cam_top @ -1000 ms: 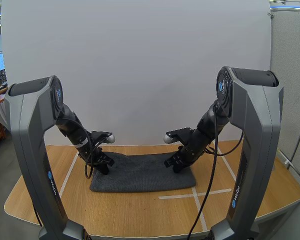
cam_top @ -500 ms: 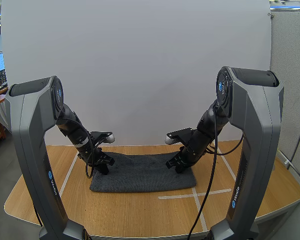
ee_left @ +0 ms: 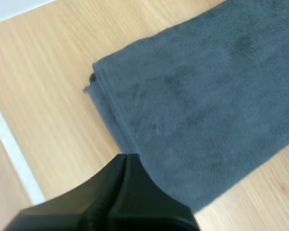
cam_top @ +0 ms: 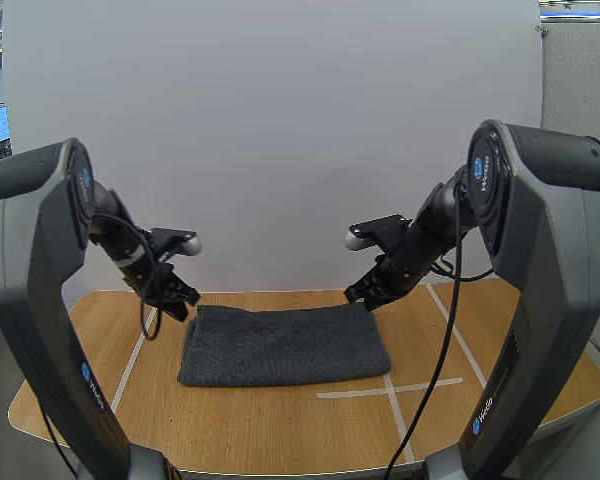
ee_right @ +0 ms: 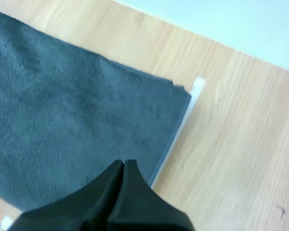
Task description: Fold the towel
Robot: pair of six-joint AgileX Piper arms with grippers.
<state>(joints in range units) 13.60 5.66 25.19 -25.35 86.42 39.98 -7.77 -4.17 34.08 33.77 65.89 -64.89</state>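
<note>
Hovering clenched, left gripper (cam_top: 180,303) and right gripper (cam_top: 364,297) flank the towel (cam_top: 285,345) on wooden table (cam_top: 280,430).

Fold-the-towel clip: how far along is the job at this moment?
Done: the towel lies flat on the table as a neat rectangle, layered edges showing at its corners. In hand: nothing; left gripper and right gripper hover shut by its far corners. Left: perhaps another fold.

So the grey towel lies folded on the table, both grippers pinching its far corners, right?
No: the towel lies folded on the table, but the left gripper and right gripper hang near its far corners, fingers shut on nothing; the wrist views show it.
</note>
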